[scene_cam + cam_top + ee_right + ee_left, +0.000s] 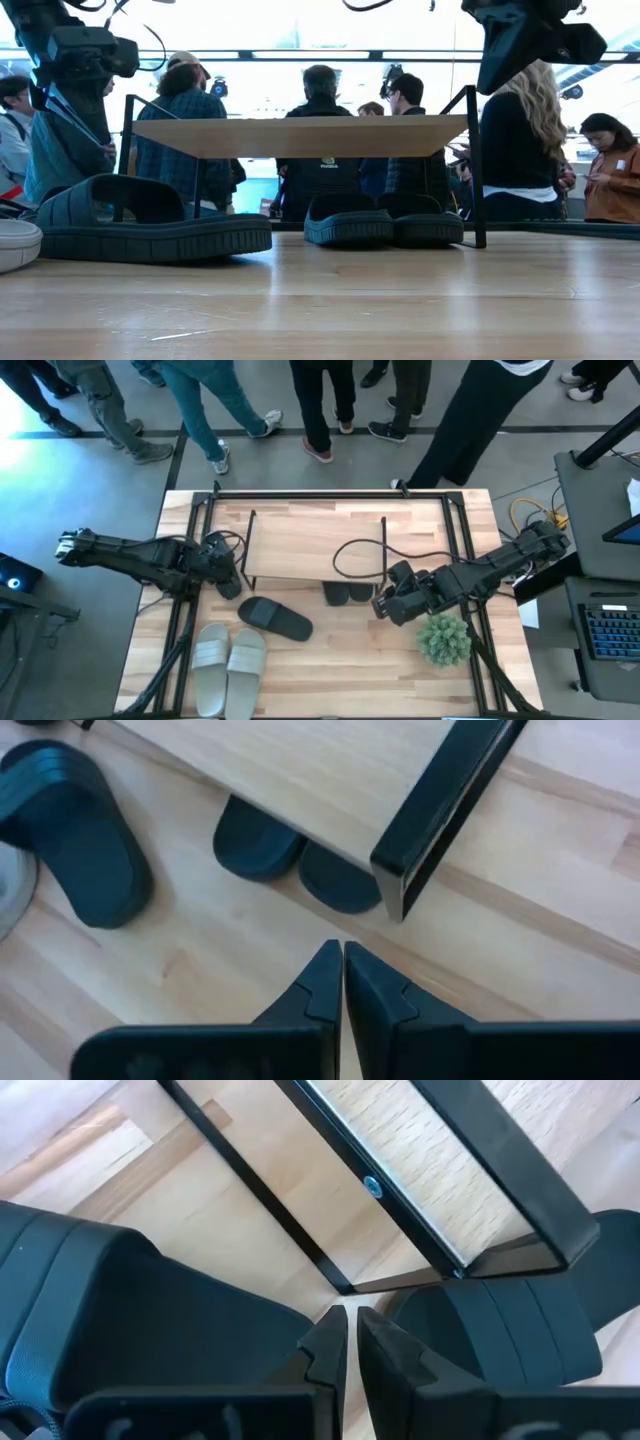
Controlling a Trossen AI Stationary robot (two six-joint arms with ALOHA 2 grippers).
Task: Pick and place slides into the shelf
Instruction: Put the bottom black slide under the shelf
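The shelf (310,545) stands at the table's middle, its light-wood top on thin black legs. Two black slides (348,593) lie side by side under it, heels (255,845) poking out toward the near edge. A third black slide (275,618) lies on the table in front of the shelf. Two pale slides (230,665) lie near the front edge. My left gripper (350,1345) hangs shut over the table by the shelf's left leg (345,1285), with dark slide shapes (520,1330) on either side. My right gripper (342,970) is shut above the table, in front of the shelf's right leg (430,830).
A small green plant (443,638) stands just on the near side of my right gripper. A black cable (370,555) loops over the shelf top. A black frame (330,495) rims the table. Several people stand beyond the far edge. Bare wood shows at the near right.
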